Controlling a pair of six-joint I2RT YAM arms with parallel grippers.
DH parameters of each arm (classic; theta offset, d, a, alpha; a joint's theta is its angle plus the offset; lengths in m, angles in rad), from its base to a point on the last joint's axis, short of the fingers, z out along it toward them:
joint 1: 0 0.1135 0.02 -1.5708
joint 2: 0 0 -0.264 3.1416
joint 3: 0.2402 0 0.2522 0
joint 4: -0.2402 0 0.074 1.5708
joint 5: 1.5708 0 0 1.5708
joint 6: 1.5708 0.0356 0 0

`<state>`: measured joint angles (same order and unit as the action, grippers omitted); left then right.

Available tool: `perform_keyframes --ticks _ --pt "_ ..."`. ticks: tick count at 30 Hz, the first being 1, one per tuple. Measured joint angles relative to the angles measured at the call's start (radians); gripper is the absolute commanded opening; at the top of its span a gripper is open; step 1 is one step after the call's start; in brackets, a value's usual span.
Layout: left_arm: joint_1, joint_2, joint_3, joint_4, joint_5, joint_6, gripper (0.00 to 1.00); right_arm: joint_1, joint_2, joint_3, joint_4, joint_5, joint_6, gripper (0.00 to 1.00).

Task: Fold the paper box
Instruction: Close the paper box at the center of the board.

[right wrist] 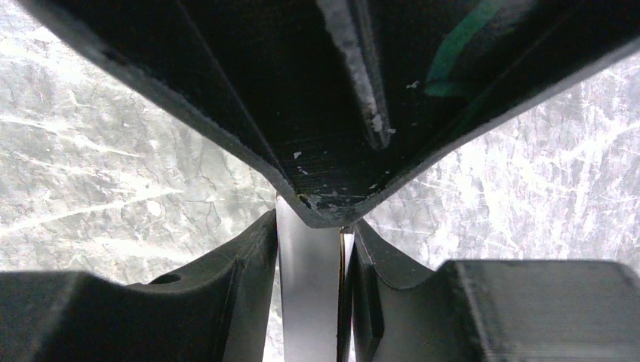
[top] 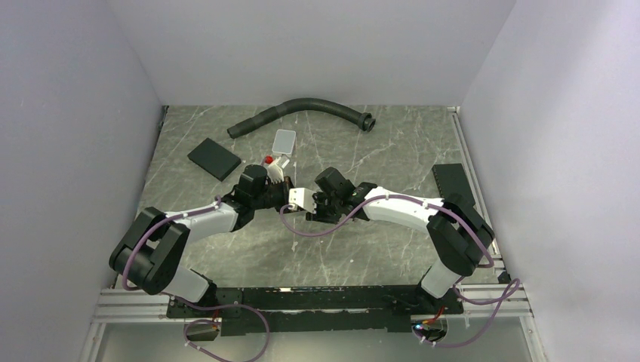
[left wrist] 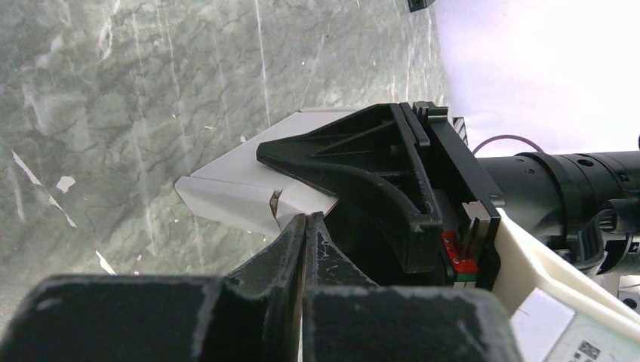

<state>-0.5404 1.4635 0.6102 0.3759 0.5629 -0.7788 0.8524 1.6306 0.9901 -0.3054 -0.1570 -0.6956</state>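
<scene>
The white paper box [top: 296, 198] is held above the table's middle, between the two grippers. My left gripper [top: 281, 190] comes at it from the left. In the left wrist view its fingers [left wrist: 290, 241] are pressed together on a thin flap edge of the paper box [left wrist: 226, 188]. My right gripper [top: 314, 205] meets it from the right. In the right wrist view the right gripper [right wrist: 313, 226] straddles the slim body of the box [right wrist: 308, 294], one finger on each face. The black left gripper body [right wrist: 317, 113] fills the top of that view.
A black hose [top: 302, 113] curves along the back of the marble table [top: 377, 249]. A black flat pad [top: 214, 158] lies back left, with a light grey tile [top: 284, 140] beside it. A black block [top: 453, 181] sits at the right edge.
</scene>
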Motion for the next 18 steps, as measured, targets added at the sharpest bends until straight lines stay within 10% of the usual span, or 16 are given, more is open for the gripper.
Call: perform_keyframes --ticks 18 --pt "-0.037 0.063 -0.024 -0.145 -0.120 0.061 0.09 0.026 -0.010 -0.002 0.021 0.043 -0.005 0.71"
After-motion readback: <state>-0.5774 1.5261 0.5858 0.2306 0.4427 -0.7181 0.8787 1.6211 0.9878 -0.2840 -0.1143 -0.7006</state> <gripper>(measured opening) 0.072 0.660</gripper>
